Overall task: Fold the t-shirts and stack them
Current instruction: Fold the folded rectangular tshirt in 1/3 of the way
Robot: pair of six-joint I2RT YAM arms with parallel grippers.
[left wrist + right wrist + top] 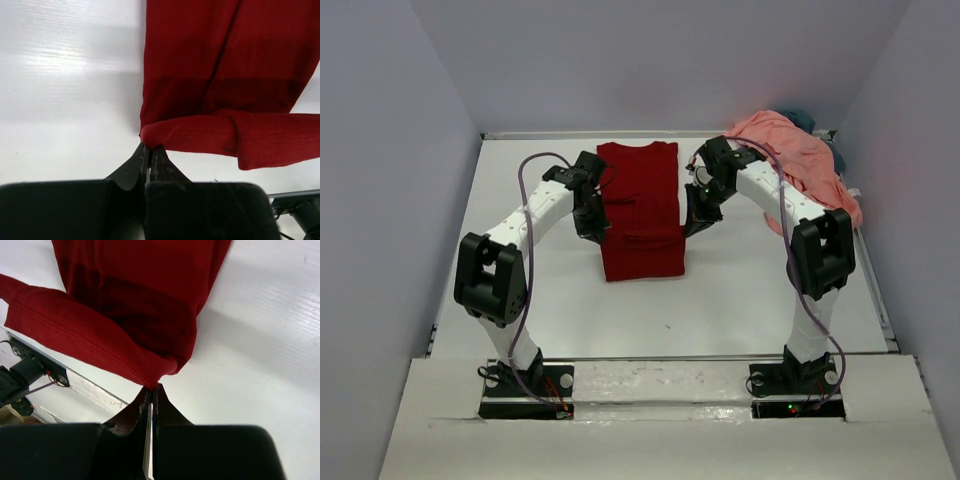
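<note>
In the middle of the white table (740, 300) lies the dark red t-shirt (640, 190), narrowed to a long strip with its collar end toward the far wall. The left gripper (598, 232) is closed tight on the left corner of the stitched hem, and the left wrist view shows the cloth bunched right at the pinched fingertips. The right gripper (692, 225) is likewise clamped on the right corner of that hem, jaws pressed together with red fabric caught between them. The hem band hangs between the two grippers, raised off the table and casting a shadow on the part of the shirt lying flat beyond it. In the far right corner, the salmon pink t-shirt (798, 160) sits in a crumpled heap, with a bit of the slate blue-grey t-shirt (803, 117) showing behind it
</note>
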